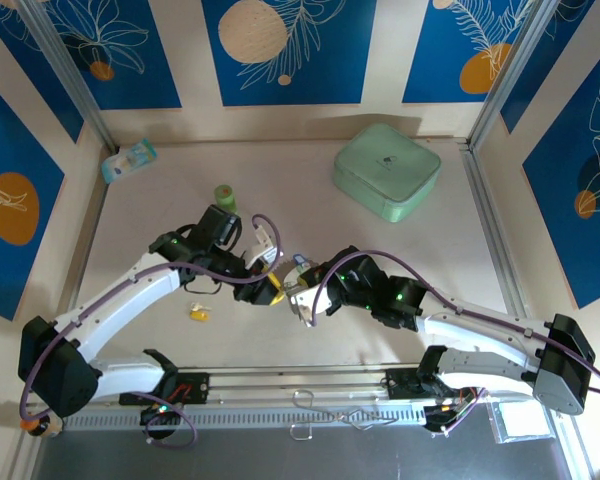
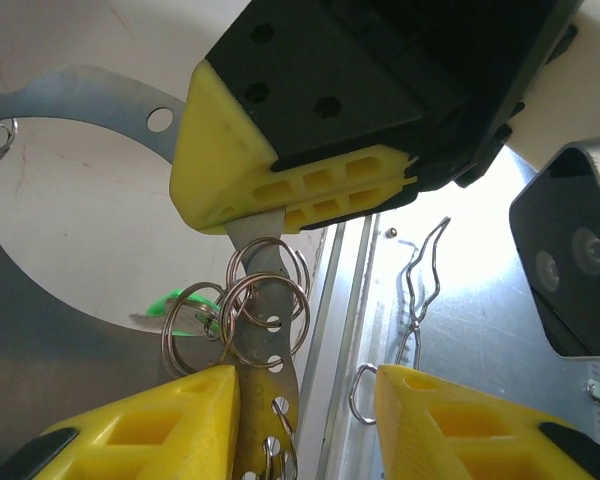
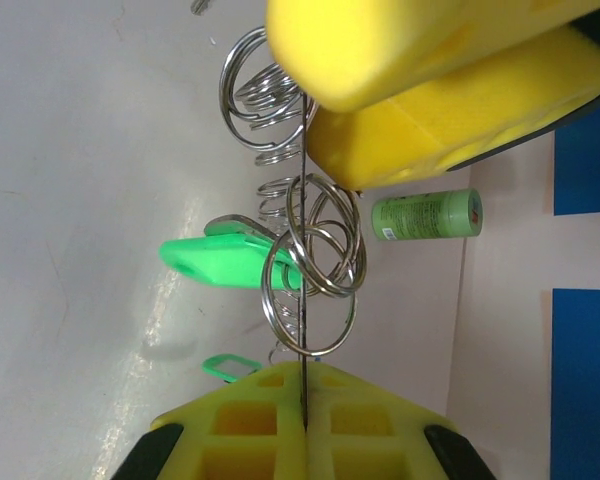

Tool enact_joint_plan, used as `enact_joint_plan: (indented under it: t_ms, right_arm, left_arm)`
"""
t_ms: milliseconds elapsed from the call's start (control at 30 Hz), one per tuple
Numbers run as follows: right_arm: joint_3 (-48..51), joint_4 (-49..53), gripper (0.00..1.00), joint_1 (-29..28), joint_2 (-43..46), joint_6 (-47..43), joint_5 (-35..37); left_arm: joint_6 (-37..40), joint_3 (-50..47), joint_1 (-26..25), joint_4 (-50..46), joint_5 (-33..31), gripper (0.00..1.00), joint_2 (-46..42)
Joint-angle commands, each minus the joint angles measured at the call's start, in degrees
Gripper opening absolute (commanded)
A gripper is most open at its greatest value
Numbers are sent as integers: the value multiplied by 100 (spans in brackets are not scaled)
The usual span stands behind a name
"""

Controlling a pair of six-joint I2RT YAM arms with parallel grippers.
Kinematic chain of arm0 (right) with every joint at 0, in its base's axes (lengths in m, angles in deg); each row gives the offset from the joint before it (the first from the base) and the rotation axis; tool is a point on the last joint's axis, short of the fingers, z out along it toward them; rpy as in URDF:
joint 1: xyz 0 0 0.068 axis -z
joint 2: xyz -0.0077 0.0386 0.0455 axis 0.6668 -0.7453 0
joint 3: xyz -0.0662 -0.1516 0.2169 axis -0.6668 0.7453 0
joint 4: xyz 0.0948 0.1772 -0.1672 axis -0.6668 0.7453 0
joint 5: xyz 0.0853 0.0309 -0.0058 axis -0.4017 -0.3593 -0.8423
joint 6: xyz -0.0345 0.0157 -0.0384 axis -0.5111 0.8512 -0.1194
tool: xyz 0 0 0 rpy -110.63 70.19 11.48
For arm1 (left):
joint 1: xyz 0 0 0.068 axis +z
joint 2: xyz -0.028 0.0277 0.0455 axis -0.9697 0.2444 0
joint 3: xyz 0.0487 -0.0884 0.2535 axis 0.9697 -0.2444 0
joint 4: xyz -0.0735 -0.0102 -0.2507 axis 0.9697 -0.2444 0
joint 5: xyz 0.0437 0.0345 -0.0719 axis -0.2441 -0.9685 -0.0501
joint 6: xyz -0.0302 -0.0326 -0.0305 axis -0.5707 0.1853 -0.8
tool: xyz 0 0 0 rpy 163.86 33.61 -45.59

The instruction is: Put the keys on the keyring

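Nearest, bottom of the left wrist view: left gripper partly open, pinching nothing, keyring just beside one finger. Gets clamped from above by the right gripper, pads pressed together on the flat perforated strip. Runs straight up and down the frame, long axis vertical. Carries the green key already. Leaves the yellow key loose on the table, lower left of centre, so likely only partway.

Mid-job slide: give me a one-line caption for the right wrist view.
Right gripper clamps a thin metal strip edge-on, strung with split rings, a green key beside them.
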Motion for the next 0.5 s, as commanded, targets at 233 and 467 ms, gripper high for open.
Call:
enact_joint_plan:
  t_ms: [233, 467]
  right_arm:
    - [-207, 247, 0, 33, -125, 1089, 240]
    - [-373, 706, 0, 171, -131, 1991, -110]
  left_arm:
    - [-1367, 200, 49, 432, -2068, 49, -878]
    - [-2805, -1280, -178, 1381, -2186, 37, -2271]
